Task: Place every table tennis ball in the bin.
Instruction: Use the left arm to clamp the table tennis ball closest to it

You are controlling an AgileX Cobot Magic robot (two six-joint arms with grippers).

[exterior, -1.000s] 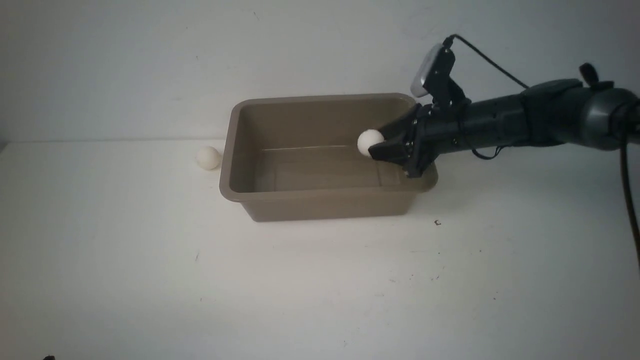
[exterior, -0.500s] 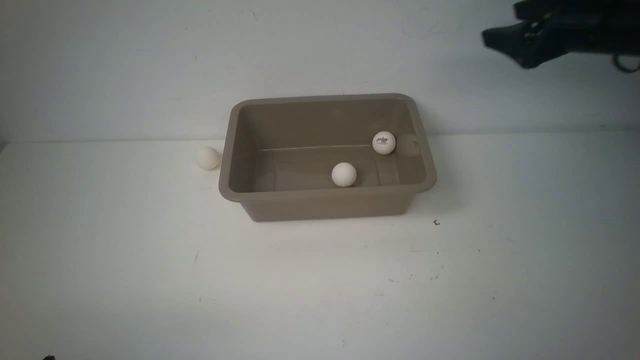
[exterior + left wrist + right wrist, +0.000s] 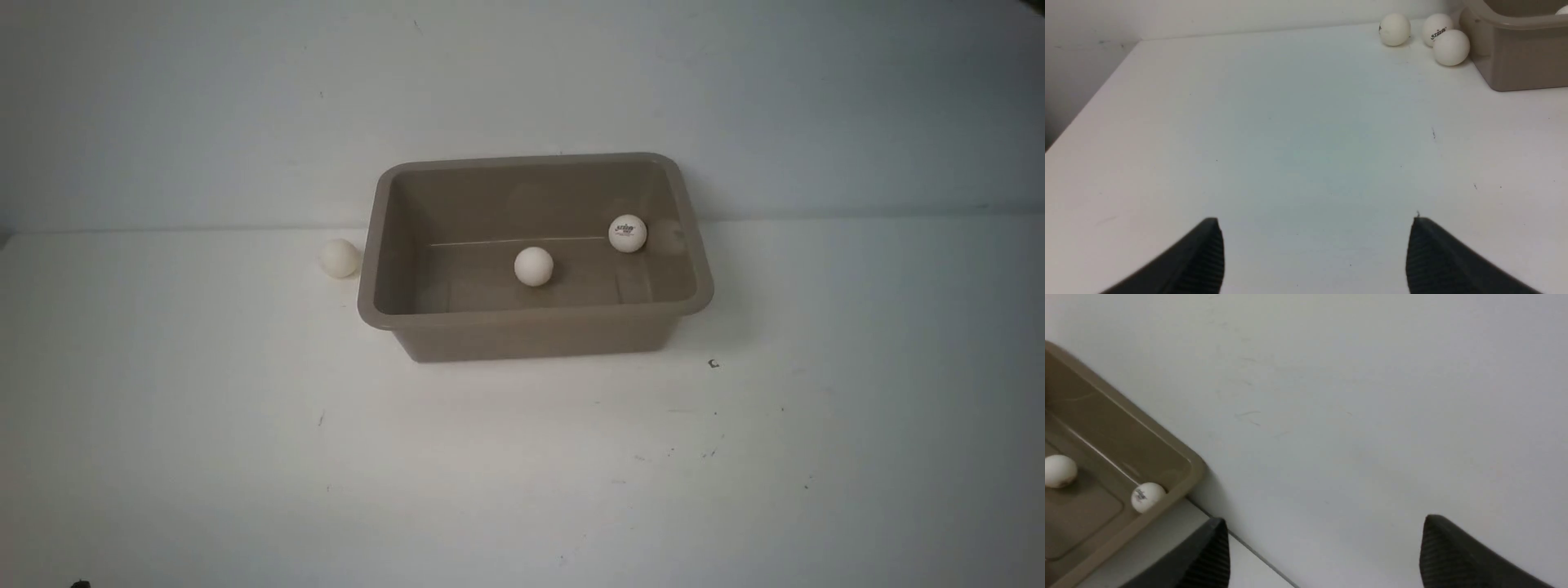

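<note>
The taupe bin (image 3: 531,327) stands at the back middle of the table. Two table tennis balls lie inside it: a plain one (image 3: 534,266) mid-floor and a logo one (image 3: 627,233) at the right wall; both also show in the right wrist view (image 3: 1059,471) (image 3: 1147,496). One ball (image 3: 340,257) rests left of the bin. The left wrist view shows three balls (image 3: 1394,28) (image 3: 1437,28) (image 3: 1451,47) beside the bin (image 3: 1519,61). My left gripper (image 3: 1315,222) is open and empty over bare table. My right gripper (image 3: 1323,519) is open and empty, facing the wall beyond the bin's corner (image 3: 1184,473).
A white wall (image 3: 522,98) rises right behind the bin. The white table (image 3: 522,457) stretches wide in front of the bin. Its left edge (image 3: 1090,98) shows in the left wrist view. Neither arm shows in the front view.
My right gripper let go of a ball over the bin, then rose up and right out of the front view. The plain ball dropped in and rolled left across the bin floor.
</note>
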